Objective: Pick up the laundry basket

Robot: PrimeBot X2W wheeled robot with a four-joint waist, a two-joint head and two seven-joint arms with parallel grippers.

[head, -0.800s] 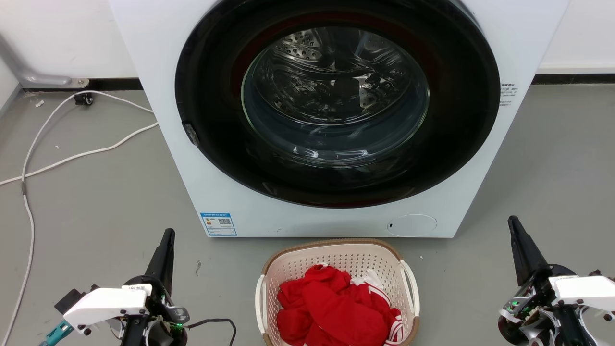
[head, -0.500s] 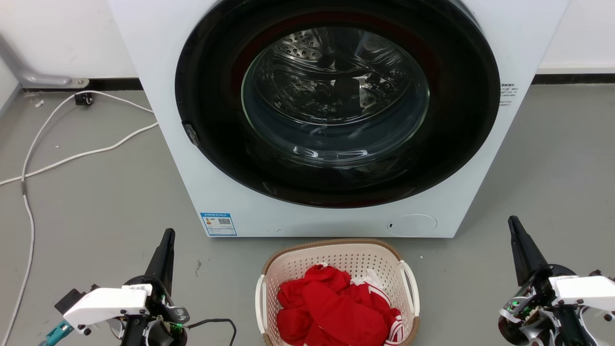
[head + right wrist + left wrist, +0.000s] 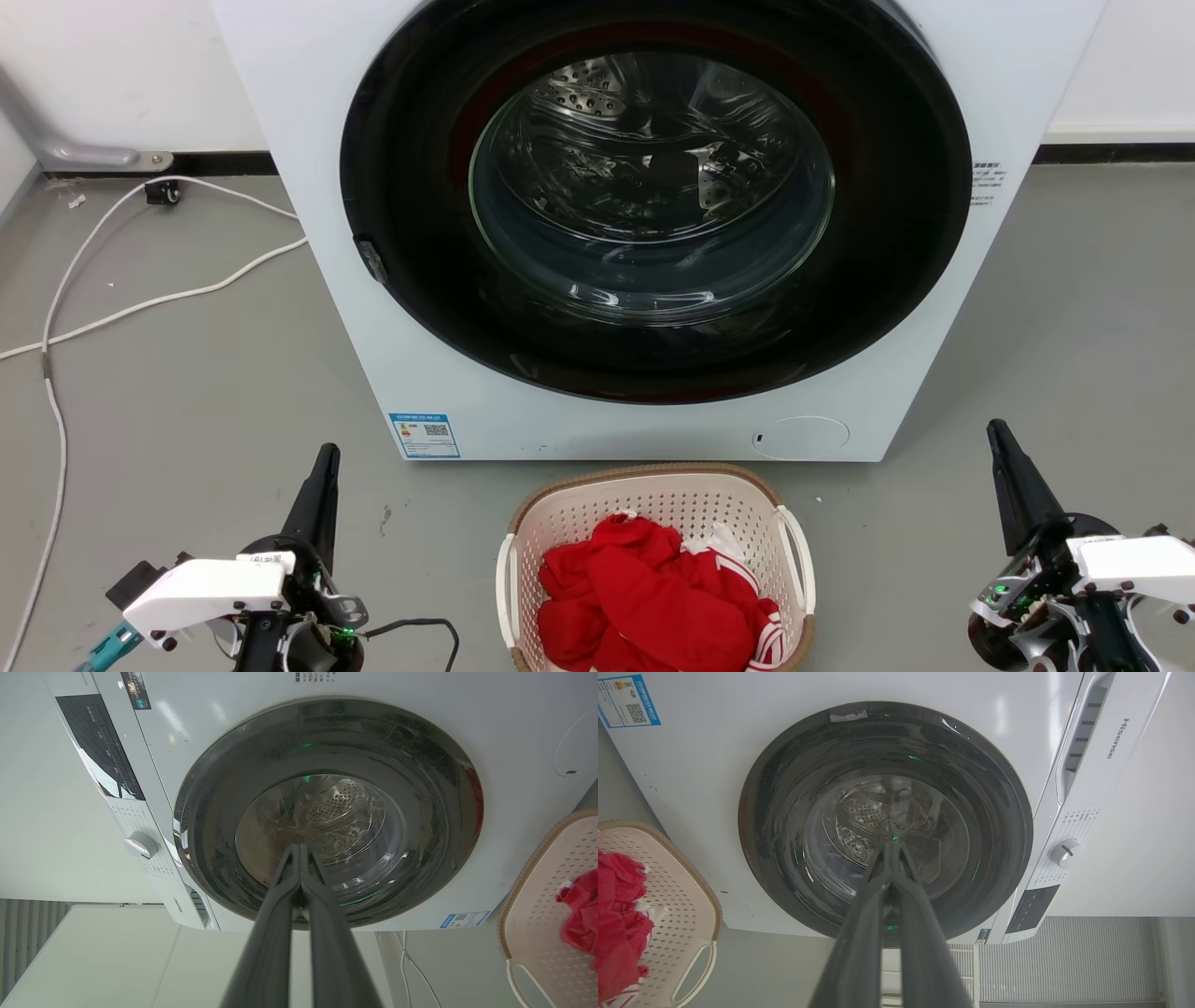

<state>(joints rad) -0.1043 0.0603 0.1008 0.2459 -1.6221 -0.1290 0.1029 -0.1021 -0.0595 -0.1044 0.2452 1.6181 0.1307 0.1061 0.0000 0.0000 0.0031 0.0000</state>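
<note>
Laundry basket (image 3: 653, 504) sits upright on the floor just in front of the washing machine (image 3: 653, 429), mouth up, red clothes (image 3: 653, 597) inside. Long axis looks to run parallel to the machine's front (near side is cropped), with white handles (image 3: 505, 583) at the ends. Left gripper (image 3: 327, 462) and right gripper (image 3: 1001, 439) have fingers pressed together on nothing, each outboard of a machine front corner. Open both, close in symmetrically on the handles, lift level.

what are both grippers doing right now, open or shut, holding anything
Left gripper: closed tip to tip, holding nothing.
Right gripper: closed tip to tip, holding nothing.
</note>
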